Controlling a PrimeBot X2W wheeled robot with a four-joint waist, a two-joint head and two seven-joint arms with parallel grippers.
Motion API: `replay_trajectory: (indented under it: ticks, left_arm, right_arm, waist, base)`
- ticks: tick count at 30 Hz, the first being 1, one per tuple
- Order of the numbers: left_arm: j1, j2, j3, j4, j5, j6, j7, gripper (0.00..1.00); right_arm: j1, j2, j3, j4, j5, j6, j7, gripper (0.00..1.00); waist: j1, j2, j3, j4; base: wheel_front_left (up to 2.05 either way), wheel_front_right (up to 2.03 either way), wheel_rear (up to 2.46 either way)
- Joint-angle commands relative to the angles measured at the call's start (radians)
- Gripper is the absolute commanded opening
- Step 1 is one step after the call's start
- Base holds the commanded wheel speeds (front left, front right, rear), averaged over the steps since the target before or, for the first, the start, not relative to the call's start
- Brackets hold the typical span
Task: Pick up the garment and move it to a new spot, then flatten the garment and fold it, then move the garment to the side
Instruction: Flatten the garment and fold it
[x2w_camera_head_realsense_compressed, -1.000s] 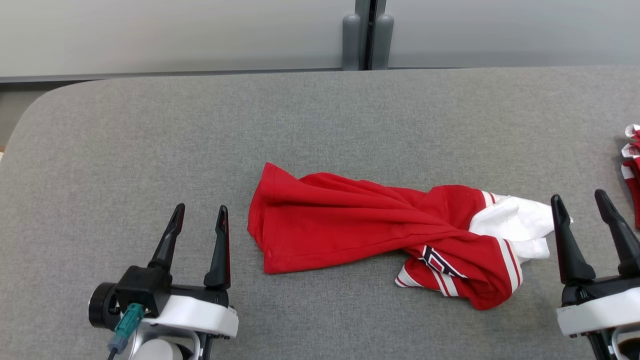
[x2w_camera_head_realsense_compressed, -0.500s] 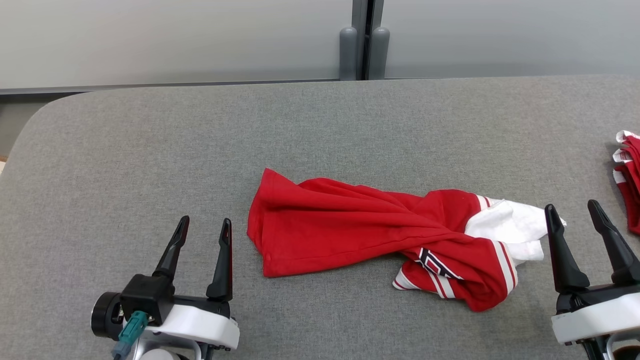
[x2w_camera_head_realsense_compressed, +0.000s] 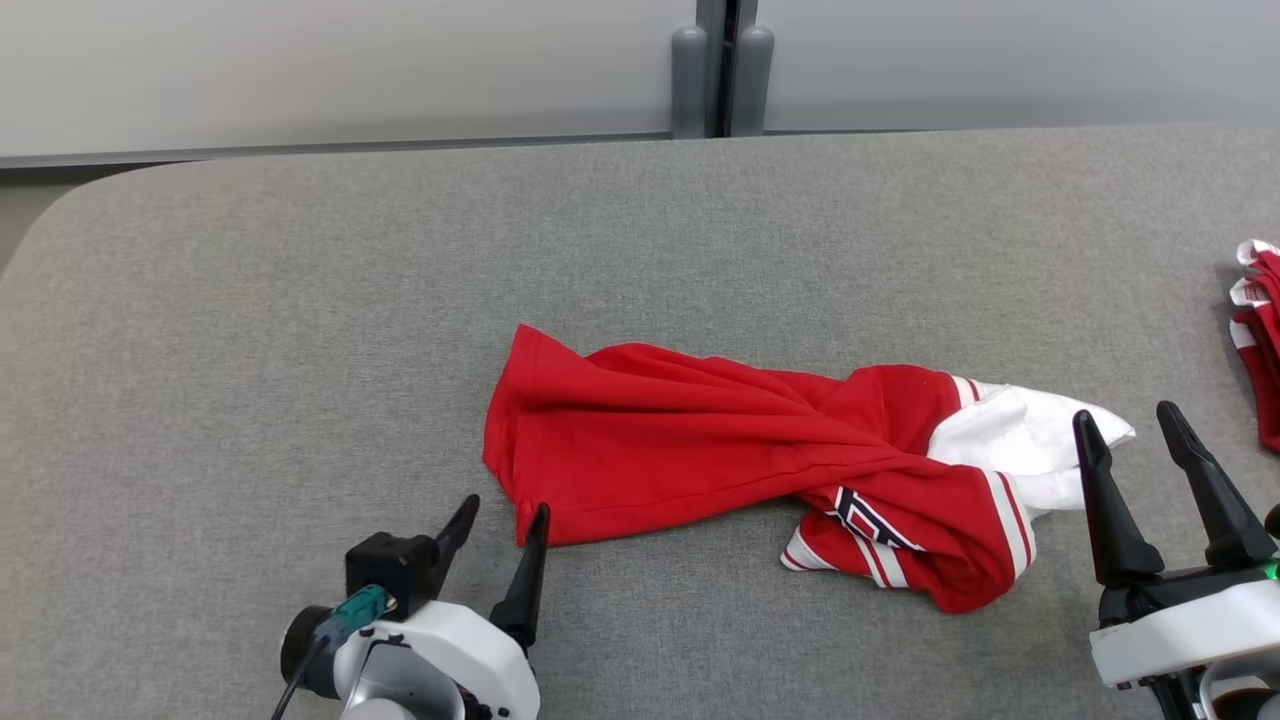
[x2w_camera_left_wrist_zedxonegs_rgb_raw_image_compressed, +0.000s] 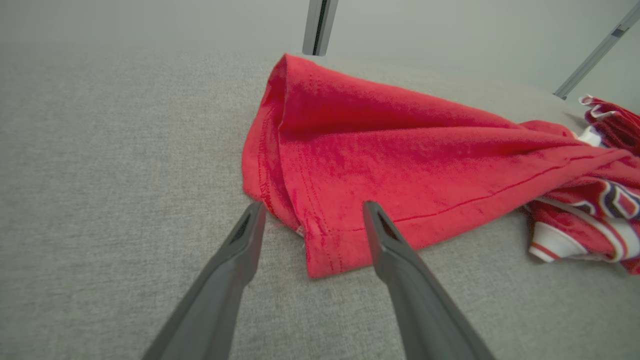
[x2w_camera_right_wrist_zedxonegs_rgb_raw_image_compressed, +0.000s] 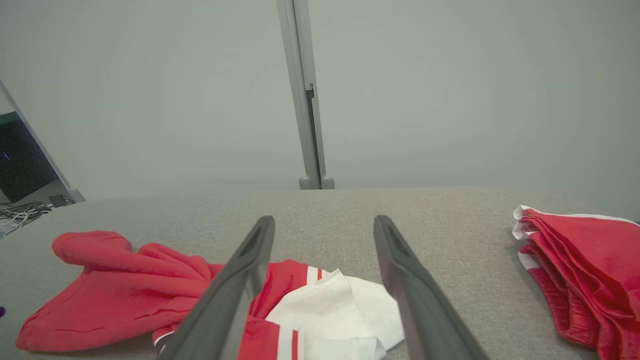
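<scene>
**Head view with the two wrist views.** A red garment (x2w_camera_head_realsense_compressed: 720, 450) lies crumpled in a long, twisted bundle near the middle of the grey, fabric-covered worktop (x2w_camera_head_realsense_compressed: 300, 300), with its length running left to right. Its left end is plain red with a stitched hem. Its right end shows white stripes, a dark-edged printed mark and a white portion turned outward.

**Left claw** (x2w_camera_head_realsense_compressed: 506, 505): jaws apart and empty, set at the garment's near-left corner. In the left wrist view the hem corner lies between the two dark fingers (x2w_camera_left_wrist_zedxonegs_rgb_raw_image_compressed: 225, 280), and the tip of one finger overlaps the red cloth. Whether that tip touches the cloth cannot be told.

**Right claw** (x2w_camera_head_realsense_compressed: 1123, 411): jaws apart and empty, just beside the white end of the garment, on its right. In the right wrist view the white portion appears low between this claw's fingers, with the red bundle stretching away to the left.

**Surroundings.** A second red garment with white trim (x2w_camera_head_realsense_compressed: 1262, 340) lies in layered folds at the right edge of the worktop, apart from the first and to the right of the right claw. Behind the worktop stands a pale grey wall (x2w_camera_head_realsense_compressed: 300, 70), with a pair of rounded grey posts (x2w_camera_head_realsense_compressed: 710, 75) at the foot of its vertical seam. At the far left of the right wrist view are a dark screen (x2w_camera_right_wrist_zedxonegs_rgb_raw_image_compressed: 20, 165) and some loose cables (x2w_camera_right_wrist_zedxonegs_rgb_raw_image_compressed: 20, 212), both beyond the worktop's edge
</scene>
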Motion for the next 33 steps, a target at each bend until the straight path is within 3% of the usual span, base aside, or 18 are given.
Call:
replay_trajectory:
  ticks: [1, 5, 6, 7, 8, 19, 31, 32, 33]
  left_arm:
    - [-0.018, -0.002, 0.000, 0.010, -0.010, -0.006, 0.001, 1.00]
    - [-0.046, -0.017, -0.012, 0.082, -0.040, -0.025, 0.012, 1.00]
    - [-0.052, -0.019, -0.013, 0.094, -0.045, -0.028, 0.007, 0.58]
    - [-0.059, -0.020, -0.015, 0.102, -0.049, -0.032, 0.001, 0.07]
    - [-0.063, -0.022, -0.016, 0.111, -0.050, -0.033, -0.002, 0.00]
    - [-0.083, -0.009, -0.015, 0.122, -0.047, -0.024, -0.044, 0.00]
    - [-0.108, -0.005, -0.029, 0.106, -0.040, -0.015, -0.045, 0.00]
    - [-0.112, -0.005, -0.030, 0.105, -0.040, -0.014, -0.048, 0.00]
    - [-0.114, -0.005, -0.031, 0.105, -0.040, -0.014, -0.050, 0.00]
  right_arm:
    - [-0.007, -0.006, 0.001, 0.002, 0.006, 0.000, -0.001, 1.00]
    - [-0.009, -0.005, 0.006, 0.010, 0.014, 0.000, -0.002, 1.00]
    - [-0.008, -0.004, 0.005, 0.012, 0.016, 0.000, -0.002, 1.00]
    - [-0.007, -0.003, 0.003, 0.015, 0.016, 0.000, -0.003, 1.00]
    - [-0.005, -0.002, 0.001, 0.019, 0.018, 0.000, 0.000, 1.00]
    - [0.073, 0.030, -0.028, 0.123, 0.075, 0.000, 0.006, 1.00]
    - [-0.057, 0.017, 0.048, 0.274, 0.187, 0.000, -0.017, 1.00]
    - [-0.068, 0.010, 0.056, 0.284, 0.192, 0.000, -0.017, 0.64]
    - [-0.075, 0.010, 0.065, 0.292, 0.202, 0.000, -0.019, 0.39]
  waist:
    - [0.0000, -0.0001, 0.008, -0.005]
    - [0.0000, -0.0001, 0.021, -0.016]
    - [0.0000, -0.0001, 0.025, -0.019]
    - [0.0000, -0.0001, 0.027, -0.020]
    - [0.0000, -0.0001, 0.029, -0.021]
    - [0.0000, -0.0001, 0.054, -0.018]
    - [0.0000, -0.0001, 0.093, -0.007]
    - [0.0000, -0.0001, 0.096, -0.006]
    - [0.0000, -0.0001, 0.098, -0.005]
  base:
    - [0.00, 0.00, 0.00]
    - [0.00, 0.00, 0.00]
    - [0.00, 0.00, 0.00]
    - [0.00, 0.00, 0.00]
    - [0.00, 0.00, 0.00]
    - [0.00, 0.00, 0.00]
    - [0.00, 0.00, 0.00]
    - [0.00, 0.00, 0.00]
    - [0.00, 0.00, 0.00]
